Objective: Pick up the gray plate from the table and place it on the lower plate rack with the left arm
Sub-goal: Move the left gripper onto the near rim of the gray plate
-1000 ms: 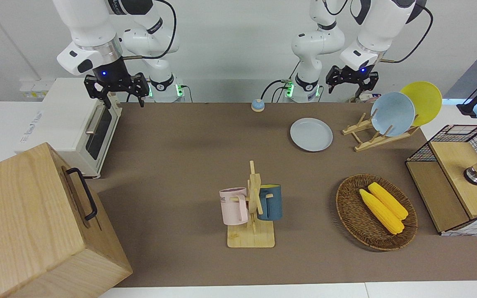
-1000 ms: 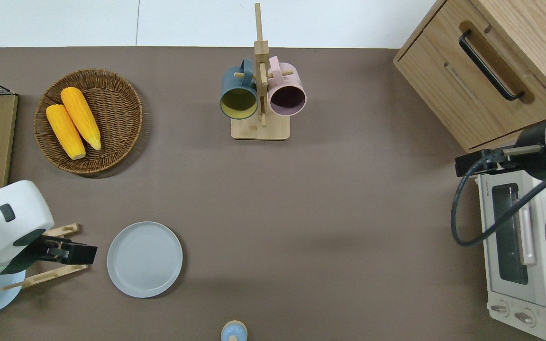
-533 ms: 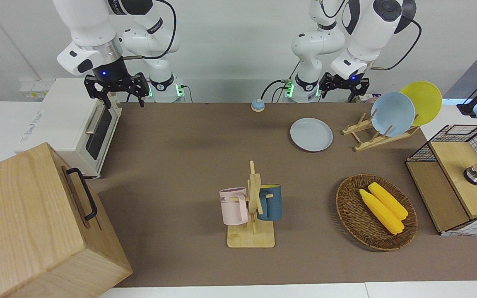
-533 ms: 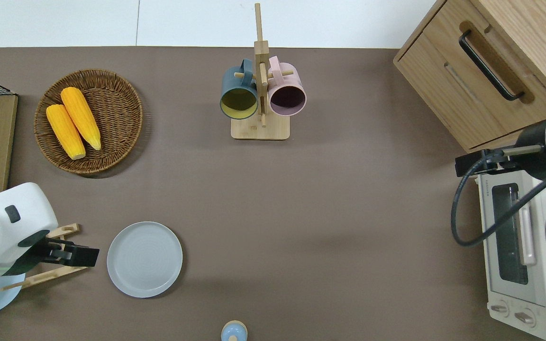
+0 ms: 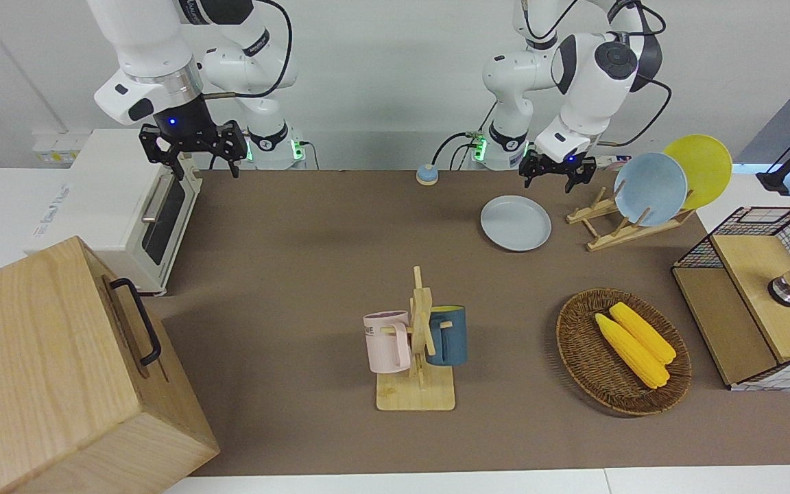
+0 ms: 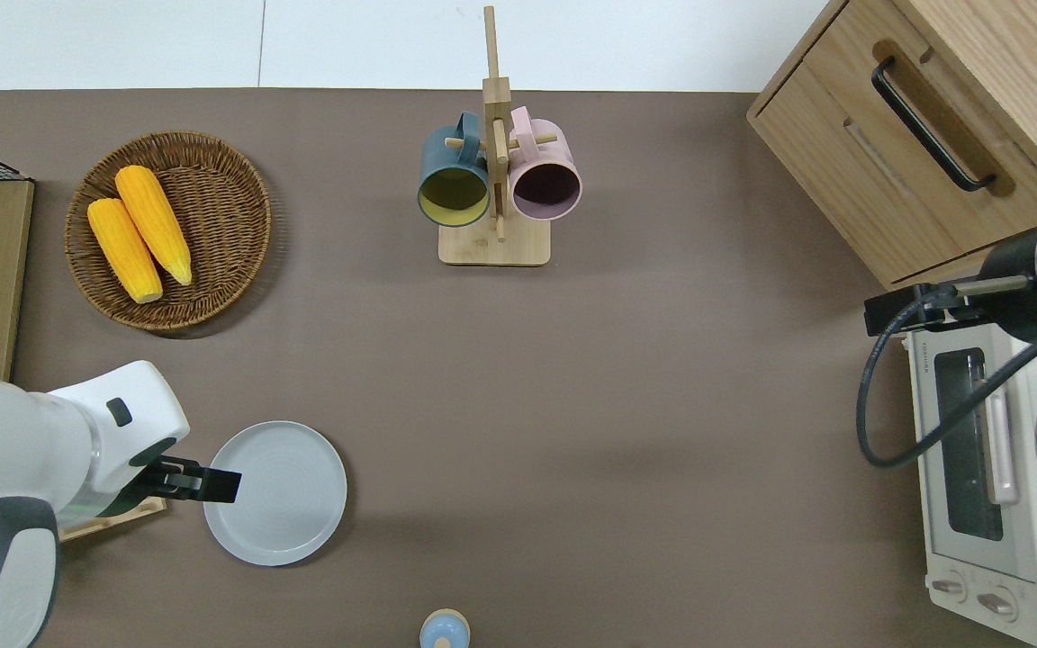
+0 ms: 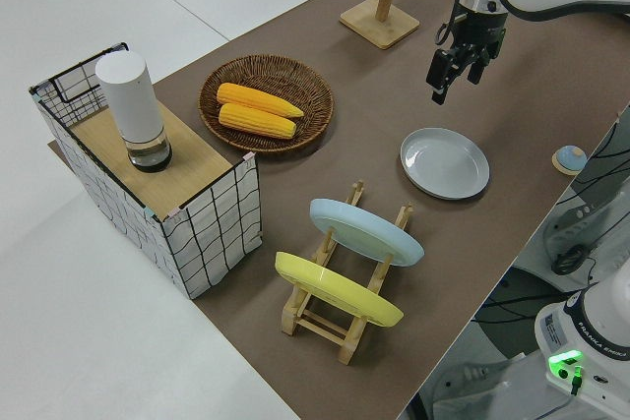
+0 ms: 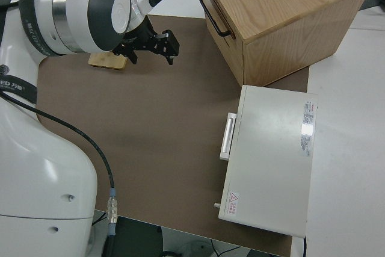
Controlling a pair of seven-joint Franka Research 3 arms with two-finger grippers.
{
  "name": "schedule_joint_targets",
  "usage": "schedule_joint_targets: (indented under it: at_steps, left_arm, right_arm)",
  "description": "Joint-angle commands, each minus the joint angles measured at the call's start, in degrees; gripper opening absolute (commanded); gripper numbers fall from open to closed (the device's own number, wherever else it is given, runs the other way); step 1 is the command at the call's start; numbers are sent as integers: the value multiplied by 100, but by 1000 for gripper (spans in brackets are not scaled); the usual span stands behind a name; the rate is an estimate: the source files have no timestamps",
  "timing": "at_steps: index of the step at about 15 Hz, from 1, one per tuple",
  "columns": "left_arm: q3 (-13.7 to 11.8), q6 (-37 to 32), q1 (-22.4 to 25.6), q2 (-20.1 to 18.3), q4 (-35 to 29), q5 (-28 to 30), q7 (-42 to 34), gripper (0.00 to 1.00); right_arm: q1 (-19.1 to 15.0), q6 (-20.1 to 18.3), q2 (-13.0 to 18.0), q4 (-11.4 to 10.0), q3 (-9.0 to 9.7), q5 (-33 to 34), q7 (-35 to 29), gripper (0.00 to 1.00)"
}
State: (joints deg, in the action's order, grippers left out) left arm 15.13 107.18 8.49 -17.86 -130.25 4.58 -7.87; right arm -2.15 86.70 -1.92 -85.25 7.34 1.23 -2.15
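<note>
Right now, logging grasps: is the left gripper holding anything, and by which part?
Nothing is held. The left gripper is open over the rim of the gray plate, which lies flat on the table.

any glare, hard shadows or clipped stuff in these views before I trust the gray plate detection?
Front view: the round pale gray plate is evenly lit, with no glare and only a soft shadow on the brown table. Overhead view: the left claw overlaps the plate's rim, and the white left arm hides most of the wooden plate rack. Left side view: the plate shows a mild sheen.

Three plates [image 5: 516,223], two mugs [image 5: 387,341], two corn cobs [image 5: 631,348].
</note>
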Motion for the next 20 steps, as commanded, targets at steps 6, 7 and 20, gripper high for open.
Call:
schedule_joint_targets:
  at_steps: [6, 7, 20]
  left_arm:
    - [-36, 1506, -23, -52, -1160, -63, 14, 1000]
    - [-36, 1638, -22, 1, -1230, -63, 14, 1000]
    - [-98, 3010, 109, 704, -1688, -124, -153, 1000]
  right_arm:
    - [-128, -92, -54, 114, 118, 17, -75, 983]
    - [-128, -92, -54, 123, 118, 17, -75, 983]
    - [-128, -92, -54, 123, 118, 17, -75, 983]
